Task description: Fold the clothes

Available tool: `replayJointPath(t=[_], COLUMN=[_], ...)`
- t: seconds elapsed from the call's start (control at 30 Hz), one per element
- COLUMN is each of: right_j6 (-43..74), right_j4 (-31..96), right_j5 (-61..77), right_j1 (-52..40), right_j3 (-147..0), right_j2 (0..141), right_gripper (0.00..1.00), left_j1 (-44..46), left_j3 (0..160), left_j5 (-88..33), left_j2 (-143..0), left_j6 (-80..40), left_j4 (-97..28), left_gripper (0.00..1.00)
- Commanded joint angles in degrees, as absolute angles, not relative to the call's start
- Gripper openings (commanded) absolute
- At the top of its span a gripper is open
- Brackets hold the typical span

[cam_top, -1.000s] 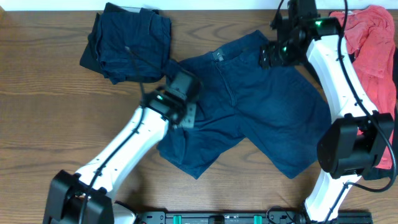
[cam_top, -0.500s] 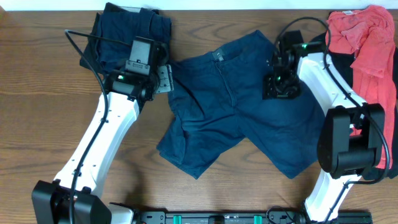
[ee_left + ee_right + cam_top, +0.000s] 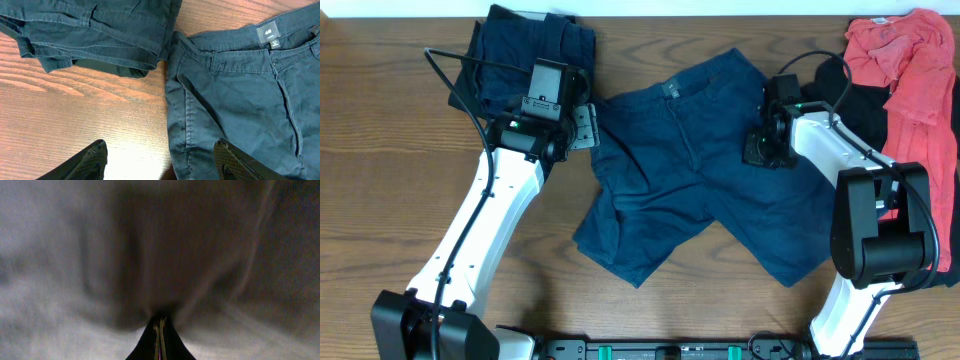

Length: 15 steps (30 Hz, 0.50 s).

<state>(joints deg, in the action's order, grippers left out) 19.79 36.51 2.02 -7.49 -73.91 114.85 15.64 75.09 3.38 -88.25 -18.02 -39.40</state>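
Dark navy shorts (image 3: 720, 190) lie spread flat mid-table, waistband toward the far edge, with the label visible in the left wrist view (image 3: 235, 90). My left gripper (image 3: 582, 127) hovers open at the shorts' left waist corner. Its fingertips (image 3: 95, 157) straddle bare wood and the side seam, holding nothing. My right gripper (image 3: 760, 150) is down on the shorts' right side below the waistband. In the right wrist view it (image 3: 159, 325) is shut, with blurred navy fabric (image 3: 150, 255) bunching into wrinkles toward its tips.
A folded pile of navy clothes (image 3: 525, 70) sits at the back left, close to the left gripper, and shows in the left wrist view (image 3: 95, 30). A red garment (image 3: 915, 70) lies over a black one (image 3: 855, 95) at the back right. Bare wood table (image 3: 400, 200) lies to the left.
The left arm swung from the shorts' left leg up to the waist corner and opened. The right gripper came down from the waistband onto the fabric and closed.
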Motion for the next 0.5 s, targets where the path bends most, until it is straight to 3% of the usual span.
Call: replayJointPath(t=[0.0, 0.1, 0.47], right_j6=[24.53, 25.3, 26.33], right_j4=[31.46, 26.63, 9.32], right_j5=[-5.34, -6.2, -2.72], right_j1=[-7.35, -7.14, -7.11], right_j3=[-70.72, -70.17, -71.9], right_j2=[115.55, 116.81, 131.66], right_gripper=[0.01, 0.01, 0.01], left_j1=[15.77, 15.81, 16.01], left_j3=[75.13, 75.11, 75.11], left_j5=[3.33, 3.18, 1.87], left_j2=[-88.86, -89.73, -93.45], left_j6=[-17.89, -17.89, -17.89], left_j4=[-39.53, -39.55, -39.51], left_gripper=[0.71, 0.75, 0.75])
